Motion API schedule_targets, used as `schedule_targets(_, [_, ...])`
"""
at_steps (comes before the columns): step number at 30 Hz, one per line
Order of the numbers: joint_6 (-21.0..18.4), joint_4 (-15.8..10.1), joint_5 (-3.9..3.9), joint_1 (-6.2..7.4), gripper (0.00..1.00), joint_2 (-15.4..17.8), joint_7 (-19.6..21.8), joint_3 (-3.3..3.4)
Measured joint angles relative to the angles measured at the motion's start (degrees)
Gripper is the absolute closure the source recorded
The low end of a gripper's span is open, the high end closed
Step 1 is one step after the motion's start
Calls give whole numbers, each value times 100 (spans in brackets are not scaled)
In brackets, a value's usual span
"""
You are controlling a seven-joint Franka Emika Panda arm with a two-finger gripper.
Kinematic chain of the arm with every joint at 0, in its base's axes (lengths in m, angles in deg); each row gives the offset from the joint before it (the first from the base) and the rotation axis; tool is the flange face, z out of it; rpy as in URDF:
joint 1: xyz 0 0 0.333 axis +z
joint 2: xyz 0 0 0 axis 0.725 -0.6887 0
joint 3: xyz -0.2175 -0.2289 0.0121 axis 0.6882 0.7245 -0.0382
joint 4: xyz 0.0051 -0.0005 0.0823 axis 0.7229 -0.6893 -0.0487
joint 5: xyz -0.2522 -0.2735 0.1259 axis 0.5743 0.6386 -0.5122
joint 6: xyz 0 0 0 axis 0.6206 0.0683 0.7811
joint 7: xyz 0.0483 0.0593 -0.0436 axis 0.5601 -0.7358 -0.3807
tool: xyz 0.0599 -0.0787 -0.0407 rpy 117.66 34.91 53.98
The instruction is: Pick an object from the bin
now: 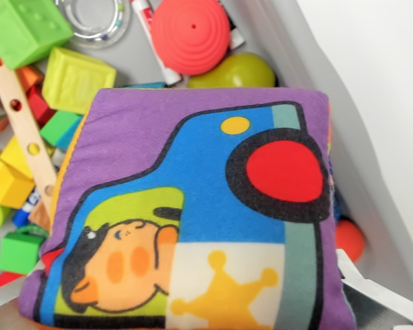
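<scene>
**Operator:** How much room do you see around the edges?

**Spotter:** Your wrist view is mostly filled by a purple cloth block. The grey bin wall runs down the wrist view's right, close beside the block's right edge, with only a narrow strip between them. A red ball sits in that strip. On the left the bin is crowded: a wooden strip with holes lies just beside the block, with yellow and green cubes beyond it. Above the block you have a red ridged dome, an olive-green ball and a clear ring.

**Operator:** Which way does the block point?

**Spotter:** Its printed face is turned up at your camera. The face is roughly square, so I cannot give you a long axis. The print lies sideways: a blue car with a red wheel, the driver's head at lower left, a yellow star at the bottom.

**Operator:** And the claw?

**Spotter:** You can see metal fingertips at the two lower corners, one on each side of the block's bottom edge. They sit spread as wide as the block. Whether they are pinching it or only flanking it, I cannot tell.
</scene>
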Motion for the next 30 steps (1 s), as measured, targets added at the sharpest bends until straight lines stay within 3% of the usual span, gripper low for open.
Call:
schedule_targets(17, [-659,591,-12,7,100,67,-14,-7])
schedule_targets(30, [-828,756,-13,10,100,68,-16,-9])
